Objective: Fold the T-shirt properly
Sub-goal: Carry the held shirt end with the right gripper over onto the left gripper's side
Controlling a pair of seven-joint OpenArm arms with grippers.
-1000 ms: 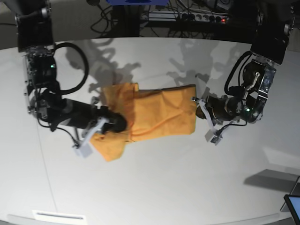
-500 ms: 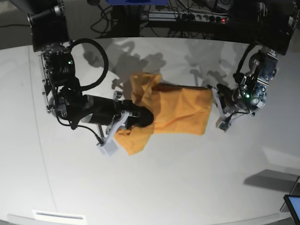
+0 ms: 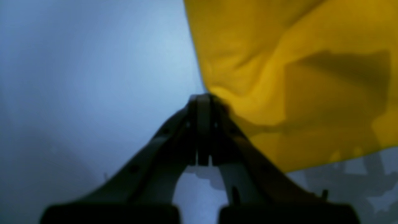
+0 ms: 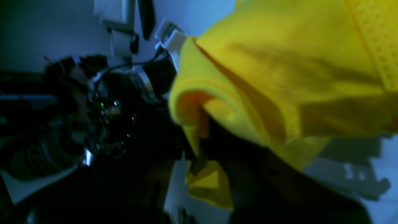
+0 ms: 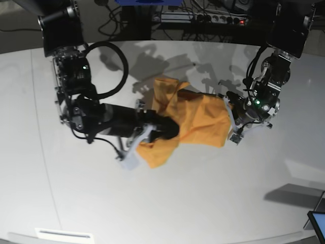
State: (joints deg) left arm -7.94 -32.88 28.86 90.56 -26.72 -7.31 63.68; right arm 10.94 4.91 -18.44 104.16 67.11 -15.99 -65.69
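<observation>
Both arms hold the orange-yellow T-shirt point(image 5: 193, 122) between them above the white bench point(image 5: 162, 198), one at each end, which looks like the way to carry one end over toward the other for a fold while the cloth stays spread. The left claw point(image 3: 203, 99) is pressed together on a corner of the cloth; in the left wrist view the shirt fans out up and to the right from the claw's tip, with bare bench on the other side. In the base view that claw point(image 5: 232, 119) sits at the shirt's edge nearest the left arm. The right claw point(image 5: 165, 131) is bunched into the opposite end, and its jaws are nearly together and appear clamped on a gathered bundle of fabric, though the right wrist view is dark there and the fingertips are hidden by the T-shirt point(image 4: 279, 77) draped over them. A loose flap hangs below that claw toward the bench, and another ridge of cloth stands up behind it, so the shirt is crumpled, not flat, in the middle of the bench.
</observation>
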